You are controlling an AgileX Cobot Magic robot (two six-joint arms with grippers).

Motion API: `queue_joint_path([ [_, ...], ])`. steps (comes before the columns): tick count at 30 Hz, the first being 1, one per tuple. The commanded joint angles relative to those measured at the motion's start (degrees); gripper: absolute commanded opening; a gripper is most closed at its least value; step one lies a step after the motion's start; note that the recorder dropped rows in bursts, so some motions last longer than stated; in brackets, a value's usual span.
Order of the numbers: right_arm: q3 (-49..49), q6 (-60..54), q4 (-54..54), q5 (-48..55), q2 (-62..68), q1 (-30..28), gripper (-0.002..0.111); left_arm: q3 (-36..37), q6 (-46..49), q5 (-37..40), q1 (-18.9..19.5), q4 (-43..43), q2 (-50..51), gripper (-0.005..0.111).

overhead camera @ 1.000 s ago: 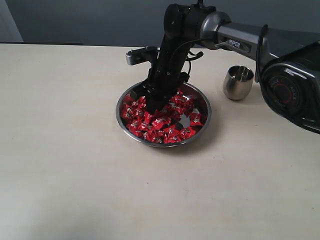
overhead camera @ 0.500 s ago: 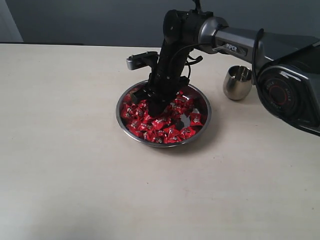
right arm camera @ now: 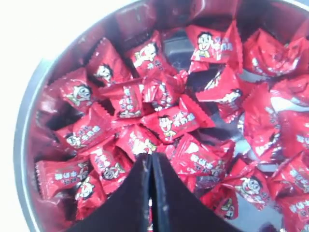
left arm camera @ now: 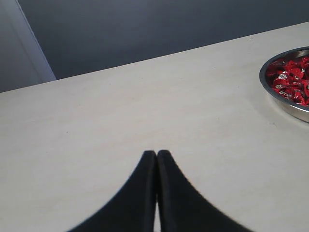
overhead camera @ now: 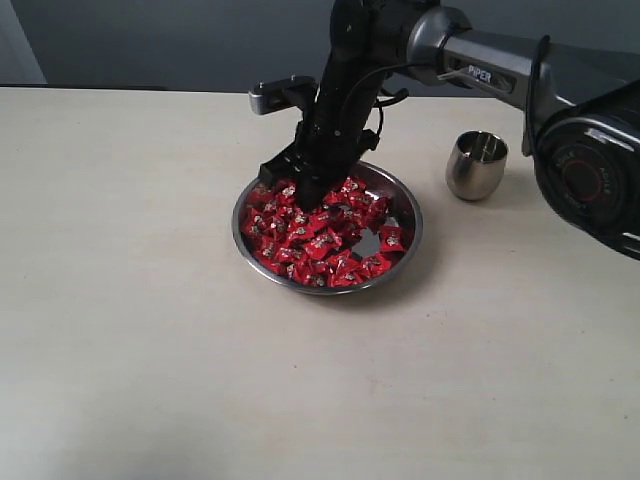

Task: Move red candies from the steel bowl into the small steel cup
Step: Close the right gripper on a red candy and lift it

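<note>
The steel bowl [overhead camera: 240, 222] in the middle of the table is heaped with red candies [overhead camera: 322, 240]. My right gripper [overhead camera: 306, 194] hangs just above the pile at the bowl's back left, pointing down. In the right wrist view, the right gripper [right arm camera: 150, 157] has its jaws pressed together, with red candies [right arm camera: 169, 123] directly under the tips. Whether a wrapper edge is pinched does not show. The small steel cup [overhead camera: 477, 165] stands upright to the right of the bowl and looks empty. My left gripper [left arm camera: 157, 153] is shut over bare table, with the bowl [left arm camera: 287, 106] off to its side.
A dark wall runs behind the table's far edge. The right arm's black links [overhead camera: 350, 90] reach over the back of the bowl, and one of its joints is beside the cup.
The right gripper's jaws have closed in the pile. It has then lifted a little out of the candies, toward the bowl's back left. The candies have shifted slightly.
</note>
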Motion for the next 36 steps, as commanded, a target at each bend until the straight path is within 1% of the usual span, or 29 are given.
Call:
queue_joint_path([
  [1,-0.4,-1.8,-0.1,0.1,-1.0,-0.1,-0.001,-0.1,-0.3,-0.4,0.0,0.2,-0.2,0.000],
  [2,-0.4,-2.5,0.5,0.1,-0.7,-0.1,0.001,-0.1,-0.3,-0.4,0.0,0.2,-0.2,0.000],
  [4,-0.4,-5.5,3.3,0.1,0.1,-0.1,0.012,-0.1,-0.3,-0.4,0.0,0.2,-0.2,0.000],
  [6,-0.4,-6.3,5.6,0.1,1.1,-0.1,0.031,-0.1,-0.3,-0.4,0.0,0.2,-0.2,0.000],
  [7,-0.4,-6.3,5.5,0.1,1.6,0.0,0.039,-0.1,-0.3,-0.4,0.0,0.2,-0.2,0.000],
  [8,-0.4,-6.3,4.8,0.1,1.9,0.1,0.046,-0.1,-0.3,-0.4,0.0,0.2,-0.2,0.000],
  [9,-0.4,-6.3,3.4,0.1,2.1,0.3,0.049,-0.1,-0.3,-0.4,0.0,0.2,-0.2,0.000],
  [13,-0.4,-6.2,-2.1,0.1,2.7,1.1,0.049,-0.1,-0.3,-0.4,0.0,0.2,-0.2,0.000],
  [22,-0.4,-5.7,-2.1,0.1,3.1,1.1,0.048,-0.1,-0.3,-0.4,0.0,0.2,-0.2,0.000],
  [24,-0.4,-5.7,-2.1,0.1,3.3,1.2,0.045,-0.1,-0.3,-0.4,0.0,0.2,-0.2,0.000],
  [28,-0.4,-5.7,-1.6,0.1,3.8,1.6,0.035,-0.1,-0.3,-0.4,0.0,0.2,-0.2,0.000],
  [36,-0.4,-5.7,-1.7,0.1,4.9,2.2,0.033,-0.1,-0.3,-0.4,0.0,0.2,-0.2,0.000],
])
